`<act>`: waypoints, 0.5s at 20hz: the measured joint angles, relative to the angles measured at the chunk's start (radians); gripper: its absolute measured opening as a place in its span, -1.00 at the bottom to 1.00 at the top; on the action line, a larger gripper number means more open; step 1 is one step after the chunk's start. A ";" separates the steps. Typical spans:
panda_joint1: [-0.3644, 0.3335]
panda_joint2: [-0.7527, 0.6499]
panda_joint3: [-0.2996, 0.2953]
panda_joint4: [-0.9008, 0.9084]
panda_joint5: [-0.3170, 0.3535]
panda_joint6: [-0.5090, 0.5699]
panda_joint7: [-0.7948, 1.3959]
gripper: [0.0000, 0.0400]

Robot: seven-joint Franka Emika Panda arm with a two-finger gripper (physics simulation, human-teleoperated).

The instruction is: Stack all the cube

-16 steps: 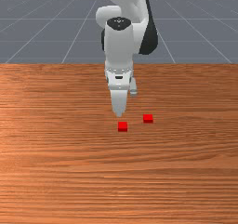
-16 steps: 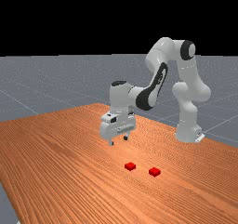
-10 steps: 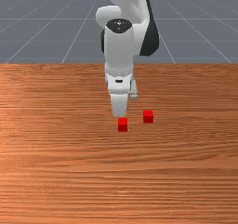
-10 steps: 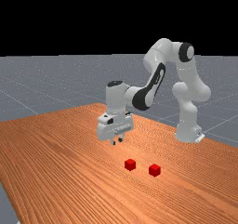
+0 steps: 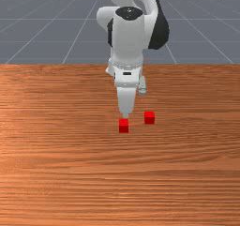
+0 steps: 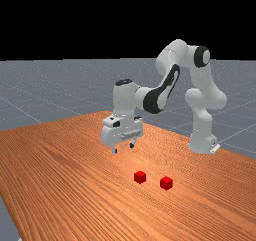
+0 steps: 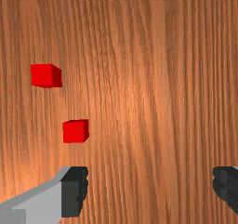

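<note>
In the front view my gripper (image 5: 125,115) hangs above the table, just behind one red cube (image 5: 123,126); a second red cube (image 5: 149,117) lies to the front view's right. The far view has the gripper (image 6: 123,148) higher than both cubes and left of them, its fingers apart. There the left cube (image 6: 140,177) and the right cube (image 6: 166,183) rest separately on the wood. In the wrist view the gripper (image 7: 149,186) is open with bare wood between its fingers; one cube (image 7: 76,131) is beyond one fingertip, the other cube (image 7: 45,75) farther away.
The orange-brown tabletop (image 5: 187,173) surrounds the cubes on all sides. A small gap of wood separates the two cubes. In the far view the arm's base (image 6: 202,140) stands at the right.
My hand has shifted to the front view's right and risen a little. The fingers, closer together half a second ago, stand wide apart now. Both cubes look taller than in the earliest frames.
</note>
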 joint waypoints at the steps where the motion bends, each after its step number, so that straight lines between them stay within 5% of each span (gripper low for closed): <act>1: 0.009 -0.002 -0.004 0.004 0.001 -0.001 0.041 1.00; 5: 0.038 0.002 0.005 0.012 -0.006 -0.004 0.078 1.00; 6: 0.054 0.009 -0.003 0.013 -0.050 0.003 0.071 1.00; 10: 0.069 -0.122 -0.008 -0.201 -0.088 0.072 0.113 1.00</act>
